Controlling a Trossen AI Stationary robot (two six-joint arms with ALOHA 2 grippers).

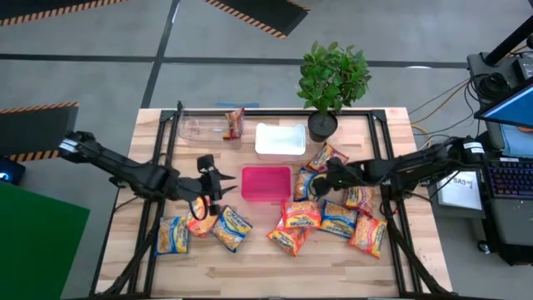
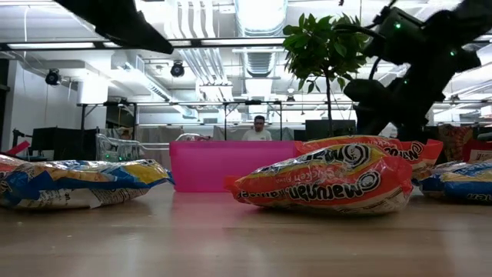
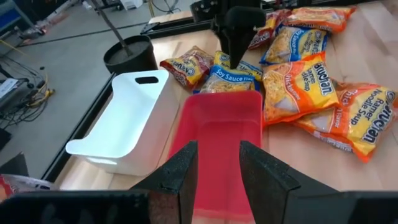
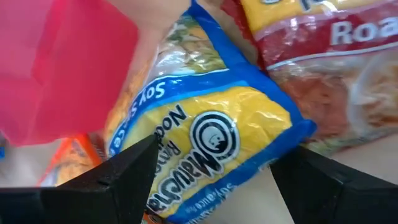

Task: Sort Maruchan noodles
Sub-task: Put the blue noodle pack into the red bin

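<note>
Wooden counter [image 1: 275, 265] planks are carrying three trays and many Maruchan noodle packets [image 1: 333, 218]. One blue-and-yellow soy sauce packet [image 4: 205, 134] is lying against the red tray [image 1: 266, 183], and the right tool [image 1: 321, 179] is hanging right over it with its fingers wide apart. The left tool [image 1: 218, 185] is waiting beside the red tray, fingers partly apart and holding nothing, I think. If the right tool is closing off-center, the slippery wrapper could be sliding out or dragging a neighbor packet along.
</note>
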